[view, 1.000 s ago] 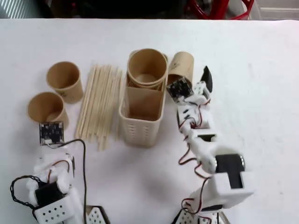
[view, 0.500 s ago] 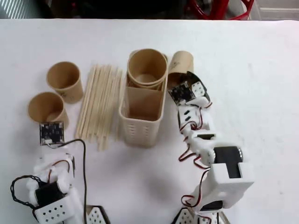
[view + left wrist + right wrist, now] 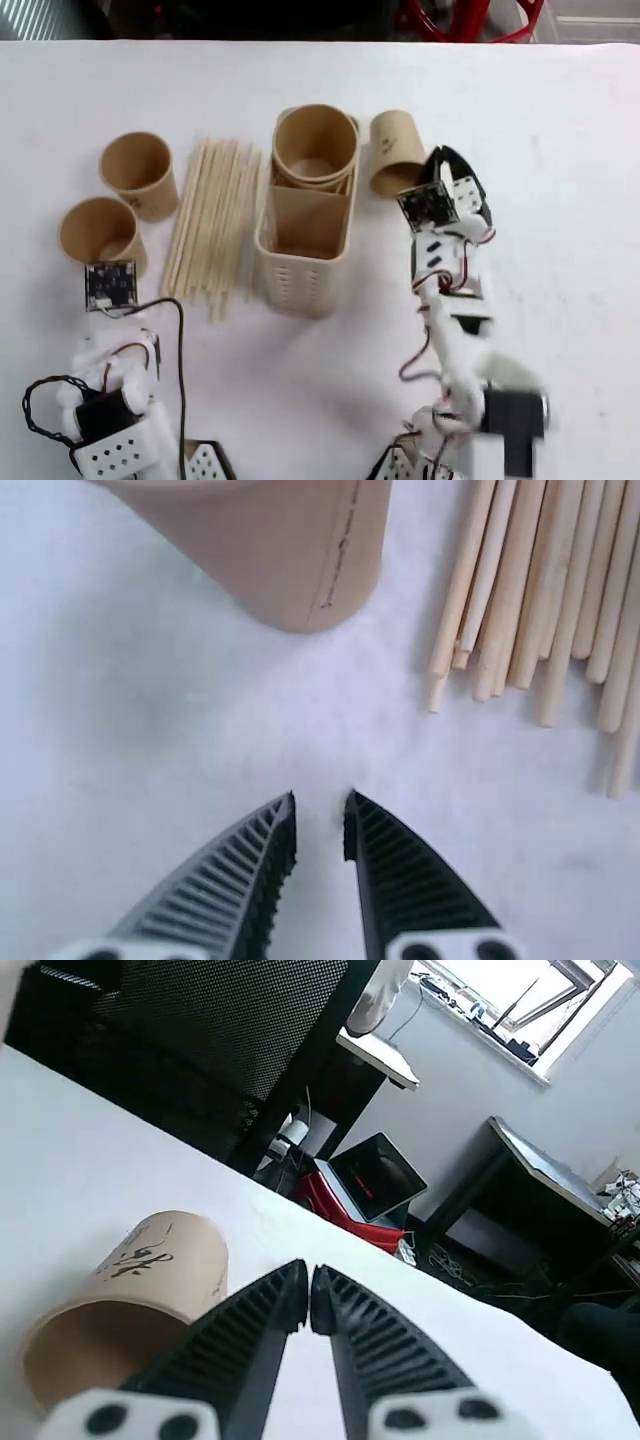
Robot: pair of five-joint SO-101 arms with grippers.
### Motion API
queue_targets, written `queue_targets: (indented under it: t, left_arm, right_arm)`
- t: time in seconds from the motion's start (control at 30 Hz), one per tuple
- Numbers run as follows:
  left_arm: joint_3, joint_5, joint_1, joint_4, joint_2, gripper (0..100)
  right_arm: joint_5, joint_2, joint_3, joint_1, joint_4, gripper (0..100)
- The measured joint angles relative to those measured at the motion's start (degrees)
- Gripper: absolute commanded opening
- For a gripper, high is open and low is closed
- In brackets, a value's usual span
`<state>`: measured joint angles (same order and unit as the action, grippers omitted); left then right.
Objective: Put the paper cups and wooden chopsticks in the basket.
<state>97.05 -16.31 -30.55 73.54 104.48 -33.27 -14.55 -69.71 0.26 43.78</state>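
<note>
Beside the tipped paper cup (image 3: 130,1285), right gripper (image 3: 308,1282) jaws pressed together, empty, left gripper (image 3: 320,808) jaws slightly parted, empty

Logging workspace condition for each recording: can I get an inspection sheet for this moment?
Surface: white table, no stains seen.
Job's things: basket holds nested paper cups; tipped cup lies right of it; far-left cup and near-left cup stand upright; chopsticks lie on the table left of the basket.
Clutter: nothing seen.
End effectors: left end effector slightly open, empty, near a cup; right end effector shut, empty, beside the tipped cup.
Cables: black cable by the left arm; red wires along the right arm.
Surroundings: mesh chair, laptop beyond the table.
</note>
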Motion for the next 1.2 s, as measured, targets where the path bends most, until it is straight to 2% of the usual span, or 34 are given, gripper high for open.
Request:
queue_targets:
  t: [0.13,0.23,0.33,0.43,0.63,0.9,1.07,1.2]
  left_arm:
    - [0.0,0.0,0.0,0.0,0.0,10]
    - [0.0,0.0,0.0,0.0,0.0,10]
    - [0.0,0.0,0.0,0.0,0.0,10]
    - [0.0,0.0,0.0,0.0,0.0,10]
    - [0.0,0.0,0.0,0.0,0.0,10]
    - [0.0,0.0,0.0,0.0,0.0,10]
    - [0.0,0.0,0.0,0.0,0.0,10]
    - [0.0,0.0,0.0,0.0,0.0,10]
  right_arm:
    - [0.0,-13.6,-1.8,0.0,-12.6,4.0]
    - [0.1,-21.0,-3.9,-0.1,-23.9,18.4]
    - [0.1,-23.0,-4.7,-3.3,-32.4,34.3]
    - [0.2,-22.2,-4.8,-5.5,-33.7,37.1]
    - [0.2,-9.8,-1.2,-6.2,-26.8,33.9]
    - [0.2,13.8,10.4,-6.3,-9.7,33.3]
    - [0.2,26.4,17.0,-6.9,-2.7,32.9]
    - [0.2,34.0,21.0,-7.0,2.1,21.1]
